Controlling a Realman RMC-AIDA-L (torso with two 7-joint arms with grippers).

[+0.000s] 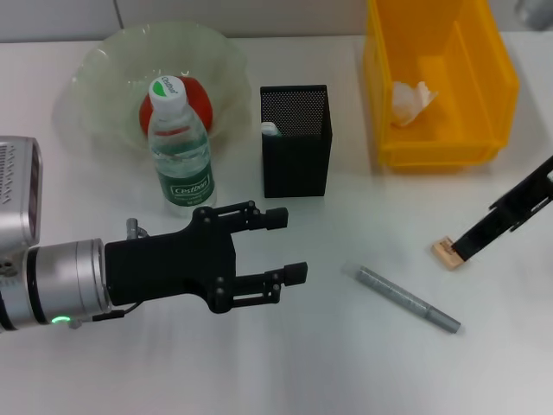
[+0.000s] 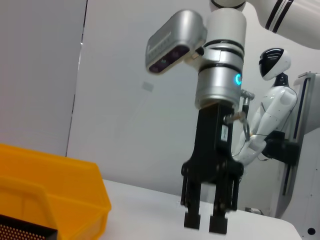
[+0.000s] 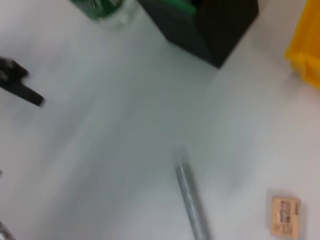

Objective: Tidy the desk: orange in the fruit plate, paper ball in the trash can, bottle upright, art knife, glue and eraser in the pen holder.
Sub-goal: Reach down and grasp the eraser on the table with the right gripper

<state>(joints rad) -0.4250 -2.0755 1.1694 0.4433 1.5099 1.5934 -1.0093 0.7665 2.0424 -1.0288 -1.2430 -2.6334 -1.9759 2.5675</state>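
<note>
White desk (image 1: 346, 363) holds a tan rectangular eraser (image 1: 448, 253) at 3 o'clock, below the unclenched right gripper (image 1: 458, 251); left gripper (image 1: 289, 246) spread, empty

We are looking across a white tabletop (image 1: 285, 363) that is filling nearly the whole head view, with soft shadows lying on its matte surface. Along its far edge a pale grey wall (image 1: 242, 15) is showing as a narrow strip, crossed by a thin dark seam. From the left wrist view we are seeing a plain white wall panel (image 2: 130, 100) rising behind the table, a dark vertical joint running down it. Farther off, a white humanoid figure (image 2: 272, 107) is standing beside a grey upright frame (image 2: 305, 150). Even, diffuse light is falling everywhere.
</note>
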